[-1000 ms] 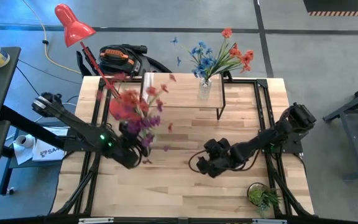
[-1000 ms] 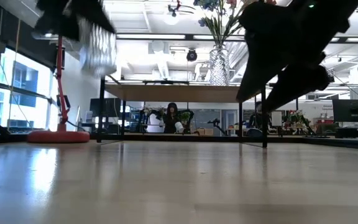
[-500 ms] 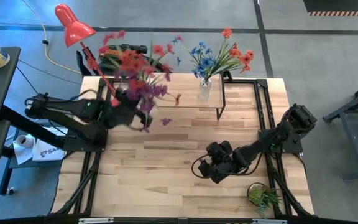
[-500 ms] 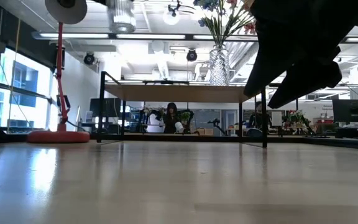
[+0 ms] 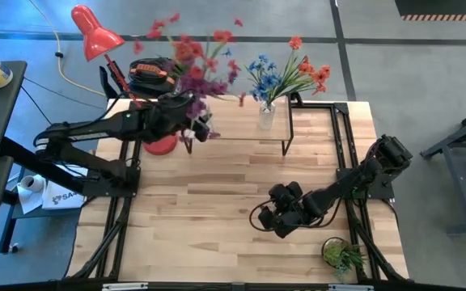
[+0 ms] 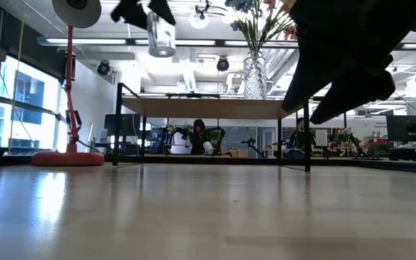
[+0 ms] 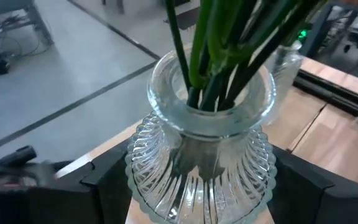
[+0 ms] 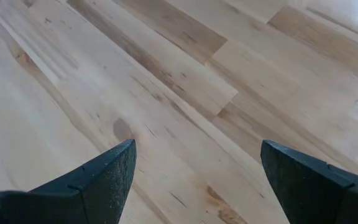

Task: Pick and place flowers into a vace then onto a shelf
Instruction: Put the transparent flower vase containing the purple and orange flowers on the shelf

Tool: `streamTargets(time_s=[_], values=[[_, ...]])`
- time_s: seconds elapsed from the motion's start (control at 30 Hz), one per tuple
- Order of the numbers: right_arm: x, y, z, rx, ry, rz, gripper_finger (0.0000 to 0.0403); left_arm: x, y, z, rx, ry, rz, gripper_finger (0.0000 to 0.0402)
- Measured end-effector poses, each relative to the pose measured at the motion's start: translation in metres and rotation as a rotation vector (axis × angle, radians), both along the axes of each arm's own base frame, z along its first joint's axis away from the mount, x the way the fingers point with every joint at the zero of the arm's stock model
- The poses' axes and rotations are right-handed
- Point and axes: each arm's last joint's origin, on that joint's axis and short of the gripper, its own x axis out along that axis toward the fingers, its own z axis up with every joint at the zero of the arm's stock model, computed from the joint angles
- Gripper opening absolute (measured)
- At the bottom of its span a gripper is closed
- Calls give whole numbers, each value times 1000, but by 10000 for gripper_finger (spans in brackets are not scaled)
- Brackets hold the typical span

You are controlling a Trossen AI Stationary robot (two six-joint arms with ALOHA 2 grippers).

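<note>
We see left hand (image 7: 197, 186) clamped on glass vase (image 7: 201, 155) of flowers (image 5: 196, 56), 10 o'clock above table (image 5: 217, 218); right hand (image 8: 194, 180) apart, empty, 5 o'clock.

flowers (image 5: 191, 56) upright in ribbed vase (image 7: 199, 163) (held aloft)

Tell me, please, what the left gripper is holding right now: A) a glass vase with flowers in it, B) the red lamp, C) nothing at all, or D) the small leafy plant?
A: the left gripper is closed around a ribbed glass vase, with the flowers' green stems standing in its neck, lifted near the shelf.
</note>
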Motion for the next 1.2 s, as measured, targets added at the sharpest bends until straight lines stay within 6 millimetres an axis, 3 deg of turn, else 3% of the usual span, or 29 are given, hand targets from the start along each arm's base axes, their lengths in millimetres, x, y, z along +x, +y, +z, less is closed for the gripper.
streamTargets(time_s=[0.43,0.67,0.9,1.2], values=[[-1,0,-1,7,22,5,334,38,35,-31,-15,76,27,318],[-2,0,-1,6,24,3,334,34,57,-34,-54,59,75,318],[-2,-1,-1,5,26,1,334,31,65,-35,-76,47,77,320],[-1,-3,-1,4,30,-7,334,31,63,-71,-102,46,80,318]])
